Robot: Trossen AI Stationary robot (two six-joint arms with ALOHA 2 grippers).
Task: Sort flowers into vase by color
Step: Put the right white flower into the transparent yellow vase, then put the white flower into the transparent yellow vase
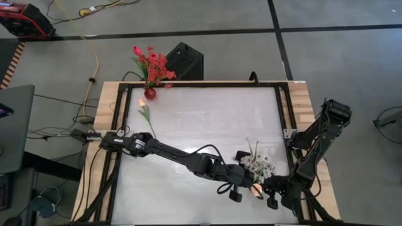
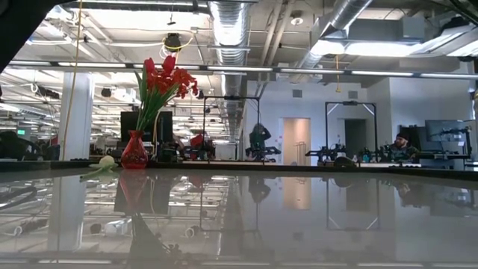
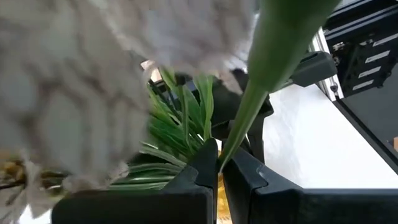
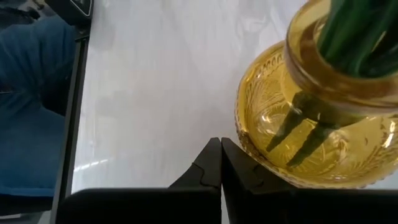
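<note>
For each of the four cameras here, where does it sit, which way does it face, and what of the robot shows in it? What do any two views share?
High: overhead, straight down on the table; both arms, left pincer, right pincer.
Low: tabletop height, level toward the room; no arm visible.
Left wrist: past its shut pincer on a green stem.
Right wrist: past its shut pincer beside the yellow vase.
Shared: high and low both show the red vase of red flowers.

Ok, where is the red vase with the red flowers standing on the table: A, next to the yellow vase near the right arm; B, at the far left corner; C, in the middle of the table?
B: the high view shows the red vase at the table's far left corner, well apart from the yellow vase down by the right arm.
</note>
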